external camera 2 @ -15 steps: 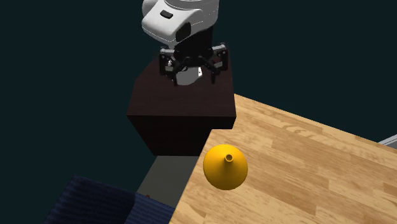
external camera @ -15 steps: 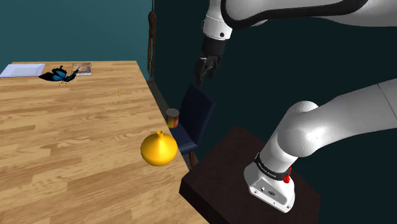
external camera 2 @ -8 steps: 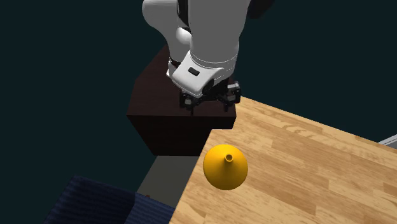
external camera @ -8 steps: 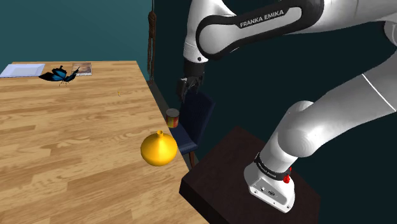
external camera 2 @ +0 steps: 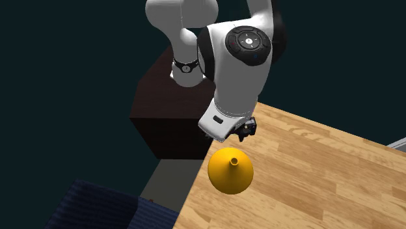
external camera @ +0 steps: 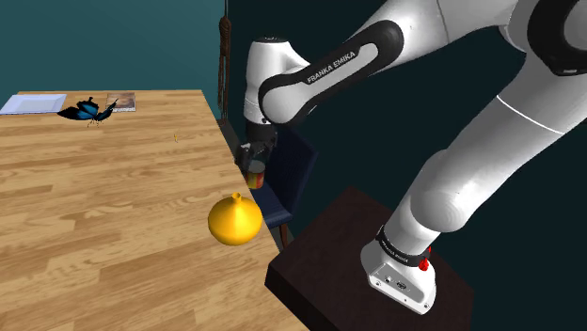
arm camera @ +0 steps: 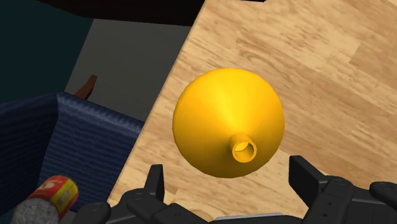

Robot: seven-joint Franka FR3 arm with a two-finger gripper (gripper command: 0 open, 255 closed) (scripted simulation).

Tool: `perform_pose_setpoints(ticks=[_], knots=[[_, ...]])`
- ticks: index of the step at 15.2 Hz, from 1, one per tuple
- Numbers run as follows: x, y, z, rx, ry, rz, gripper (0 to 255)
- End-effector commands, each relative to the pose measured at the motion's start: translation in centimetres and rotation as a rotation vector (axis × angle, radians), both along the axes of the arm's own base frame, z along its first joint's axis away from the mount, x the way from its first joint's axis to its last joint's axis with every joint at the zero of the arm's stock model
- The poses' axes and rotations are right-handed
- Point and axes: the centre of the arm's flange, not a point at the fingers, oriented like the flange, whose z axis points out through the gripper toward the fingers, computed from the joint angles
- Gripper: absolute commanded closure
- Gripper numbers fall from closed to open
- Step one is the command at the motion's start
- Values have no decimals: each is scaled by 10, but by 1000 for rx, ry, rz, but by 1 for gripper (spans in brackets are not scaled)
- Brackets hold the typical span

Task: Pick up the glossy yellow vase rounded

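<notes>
- The yellow vase point(external camera: 234, 220) point(external camera 2: 230, 170) point(arm camera: 228, 122) stands upright on the wooden desk point(external camera: 94, 207) point(external camera 2: 312, 169) point(arm camera: 331, 70), close to the desk's edge. It has a round, glossy body and a short, narrow neck with an open mouth.
- The claw point(external camera: 252, 160) point(external camera 2: 242, 132) point(arm camera: 229, 173) hangs just above the vase and points down at it.
- In the wrist view its two black fingers point(arm camera: 155, 181) are spread wide. One is on each side of the vase's neck, and neither touches the vase.
- The white arm point(external camera: 320, 70) point(external camera 2: 241, 71) bends over from behind the vase and carries the claw at its end.
- The dark stand point(external camera: 339, 254) point(external camera 2: 182, 110) is off the desk, near the vase, on the far side of the edge the vase sits by.
- A dark blue chair point(external camera: 293, 169) point(external camera 2: 97, 208) point(arm camera: 70, 140) is just beside the vase, lower than the desk top and off that same edge.
- A can point(arm camera: 48, 197) with a red and yellow band shows by the chair, near the vase but apart from it.
- Well apart from the vase, at the desk's far end, is a small blue butterfly-shaped thing point(external camera: 89, 109). A flat pale sheet point(external camera: 33, 103) lies next to it.
</notes>
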Motion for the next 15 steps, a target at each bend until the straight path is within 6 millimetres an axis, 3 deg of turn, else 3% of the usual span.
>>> perform_pose_setpoints(ticks=[1, 7, 15], knots=[[9, 12, -22, 2, 0, -2, 0], [39, 43, -89, 2, 3, -5, 0], [39, 44, -130, 2, 3, -5, 0]])
